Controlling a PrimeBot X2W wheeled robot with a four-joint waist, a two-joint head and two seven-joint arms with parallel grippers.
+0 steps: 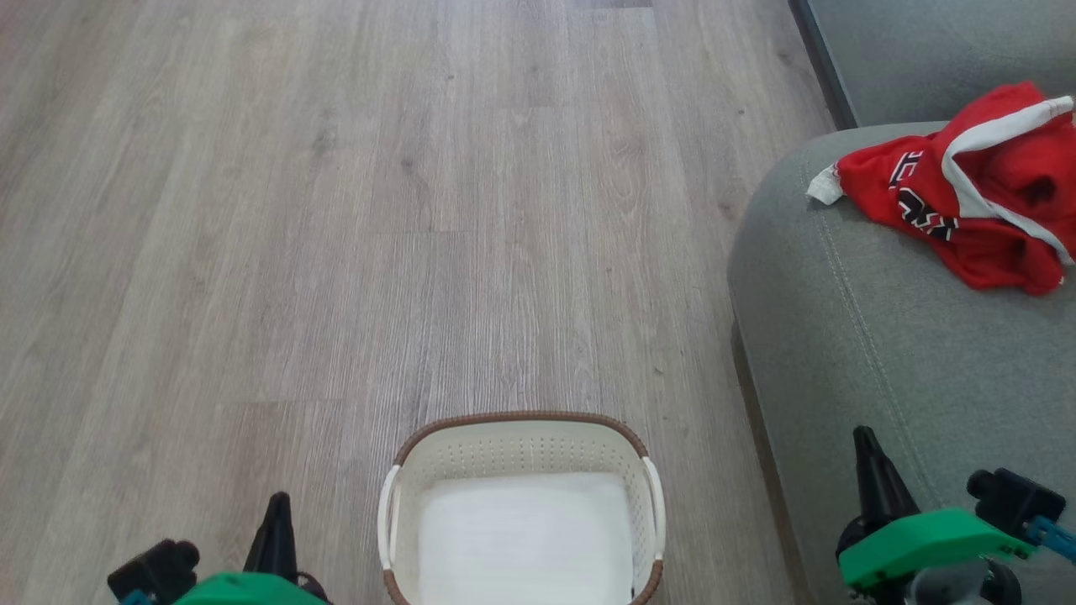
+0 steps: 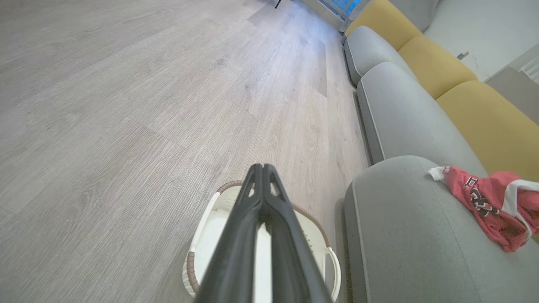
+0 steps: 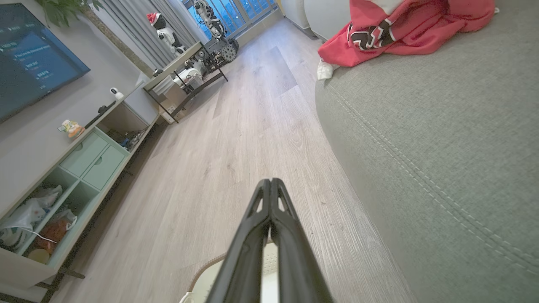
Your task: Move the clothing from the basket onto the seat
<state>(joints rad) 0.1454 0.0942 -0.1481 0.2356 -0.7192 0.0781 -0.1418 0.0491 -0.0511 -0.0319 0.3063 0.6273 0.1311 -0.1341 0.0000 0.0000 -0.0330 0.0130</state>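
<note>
The red clothing (image 1: 975, 193) with white trim and black letters lies bunched on the grey-green seat (image 1: 883, 336) at the right; it also shows in the left wrist view as the clothing (image 2: 492, 204) and in the right wrist view as the clothing (image 3: 400, 29). The cream basket (image 1: 521, 504) stands on the floor at bottom centre, with only its white bottom showing inside. My left gripper (image 1: 276, 512) sits left of the basket, shut with nothing in it. My right gripper (image 1: 866, 449) hangs over the seat's front edge, shut and holding nothing.
Wood-look floor (image 1: 336, 210) stretches ahead and to the left. Yellow back cushions (image 2: 484, 113) line the sofa. A TV cabinet (image 3: 63, 168) and a low table (image 3: 189, 63) with robot figures stand across the room.
</note>
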